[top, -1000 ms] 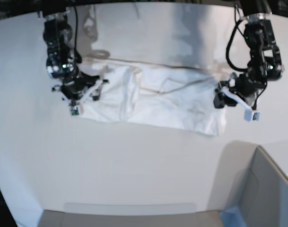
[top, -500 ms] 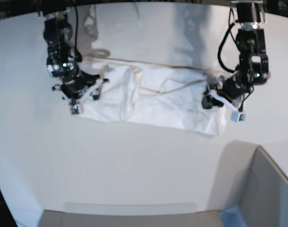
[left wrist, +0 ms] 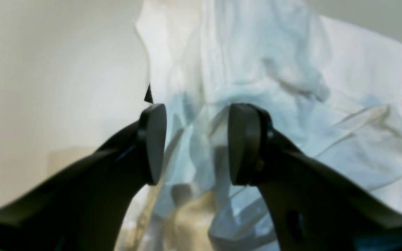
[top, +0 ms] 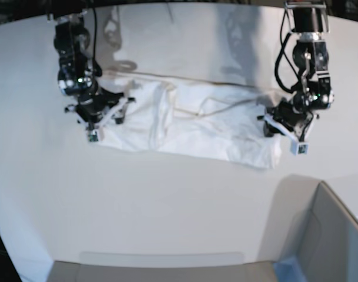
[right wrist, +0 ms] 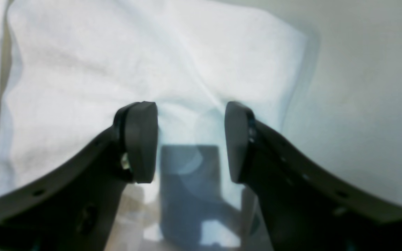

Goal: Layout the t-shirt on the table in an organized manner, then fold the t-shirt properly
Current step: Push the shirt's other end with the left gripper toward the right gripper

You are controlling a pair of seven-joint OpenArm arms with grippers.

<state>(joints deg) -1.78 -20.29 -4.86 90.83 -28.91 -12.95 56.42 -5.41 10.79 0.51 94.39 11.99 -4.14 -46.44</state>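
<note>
White table (top: 167,200) filling view, curved edge at 12 o'clock. Shirt (top: 196,126) lying rumpled across far half, print side hidden, creases running through middle. Judging it light, limp, likely sagging and bunching if lifted by one point; best pinched at both outer edges at once. Right gripper (top: 102,120) hovering over 9 o'clock end, jaws spread, pinching nothing. Left gripper (top: 283,130) over 3 o'clock end, jaws parted, straddling wrinkled cloth.
</note>
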